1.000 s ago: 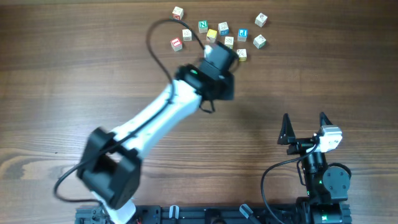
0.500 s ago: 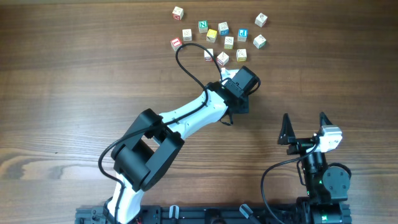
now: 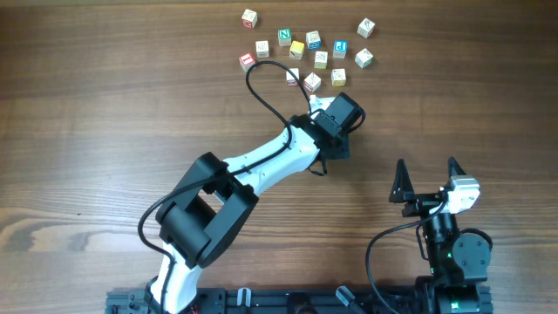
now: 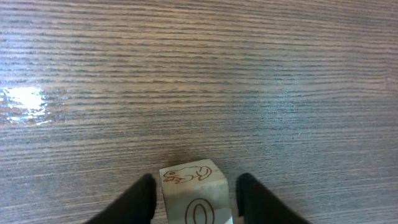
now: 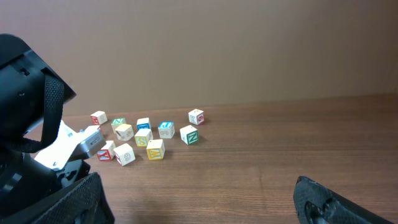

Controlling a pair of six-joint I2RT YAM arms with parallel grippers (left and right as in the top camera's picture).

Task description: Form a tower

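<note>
No tower stands yet: only single cubes show, so this looks like the opening step, laying a base. The left gripper brackets a frog cube resting on the surface just nearer the robot than the cluster of loose cubes. A thin gap shows at each finger, so it reads as released. The right gripper is spread wide and empty, well apart from the cluster. Next, probably, the left gripper lifts clear and fetches a second cube (squarely, or it slides off). No containers are in view.

The frog cube got chopped off at 6 o'clock, and both fingers too. Only some of the loose cubes had letters too tiny to read.
</note>
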